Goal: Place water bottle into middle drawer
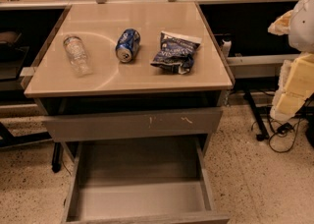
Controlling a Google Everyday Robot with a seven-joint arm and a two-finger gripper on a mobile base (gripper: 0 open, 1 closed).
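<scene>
We see the bottle [77, 55] lying on its side on the top [147, 21] of the cabinet, at the left. Its long side runs from back to front and leans a little to the right at the near end. We cannot tell which end has the cap. The blue can [128, 45] lies just beside it, to the right, but they do not touch. A dark bag [174, 51] lies past the can.

The gripper [293, 90] is far off at the right edge, higher than the top and well apart from everything on it. It holds nothing. It is open.

So the bottle lies to the left of the gripper and lower down, on the far side of the can and the bag. We think the gripper must go over those two to reach it. We think it should come down across the narrow way of the bottle, not along its length.

The drawer [142, 201] is pulled out below, at the front, under a closed front [132, 122] with pale marks. We see nothing in it. The bottle is not yet picked up, so the job is at its start.
</scene>
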